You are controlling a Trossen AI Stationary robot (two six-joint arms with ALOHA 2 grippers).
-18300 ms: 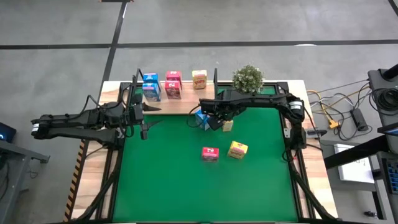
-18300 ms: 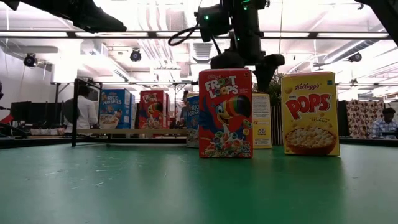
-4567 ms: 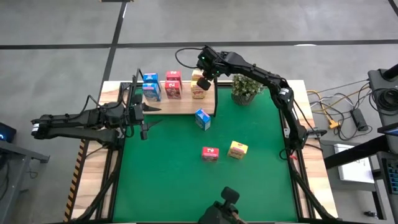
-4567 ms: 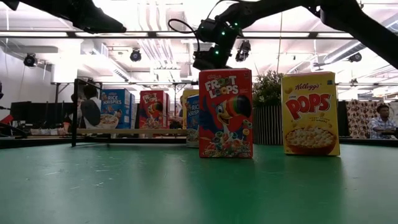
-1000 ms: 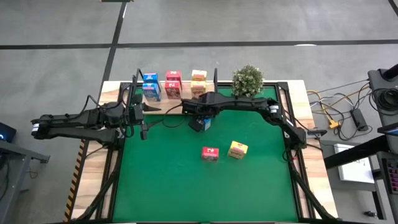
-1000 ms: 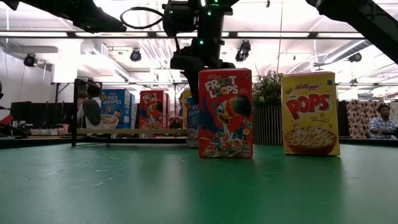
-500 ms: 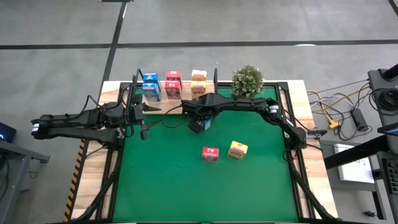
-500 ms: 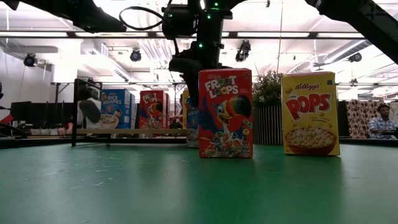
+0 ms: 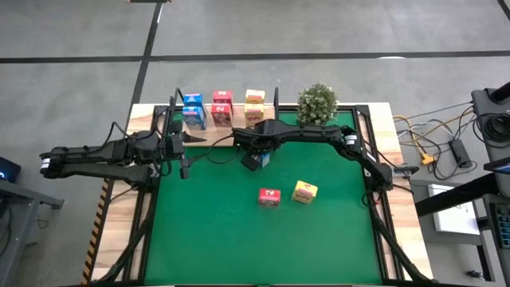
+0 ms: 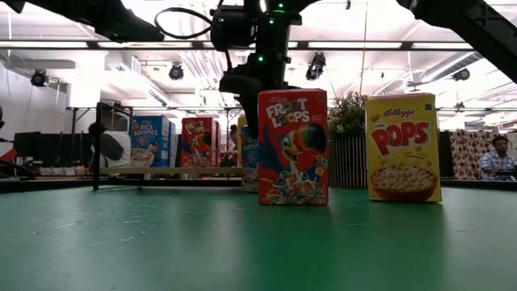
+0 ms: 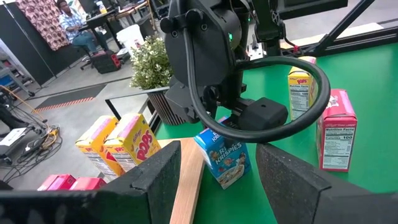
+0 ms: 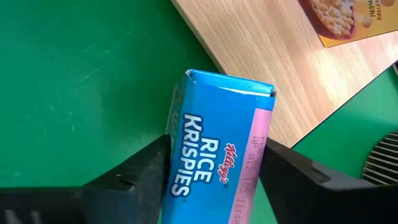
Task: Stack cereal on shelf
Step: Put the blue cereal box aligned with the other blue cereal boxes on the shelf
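The wooden shelf (image 9: 231,134) lies along the mat's far edge and bears two blue (image 9: 194,112), two pink (image 9: 222,108) and two yellow (image 9: 254,104) cereal boxes. A third blue box (image 12: 214,149) stands upright on the green mat just in front of the shelf. My right gripper (image 9: 255,158) is above it, shut on it. A pink box (image 9: 269,196) and a yellow box (image 9: 304,191) stand farther forward on the mat. My left gripper (image 9: 185,151) is open and empty at the mat's left edge, near the shelf's left end. My right gripper pinches the blue box near its top (image 12: 186,155) between its two fingers, one finger (image 12: 146,174) on each of two opposite sides. The fingers come from above, pointing down. The box stands upright with its bottom (image 11: 227,180) on the mat.
A potted green plant (image 9: 317,102) stands at the far right beside the shelf's black end frame (image 9: 276,100). The mat's near half (image 9: 263,247) is bare. People show in the room behind the table in the low view (image 10: 501,158).
My right gripper has moved sideways to the blue box in front of the shelf. The box stays standing on the mat.
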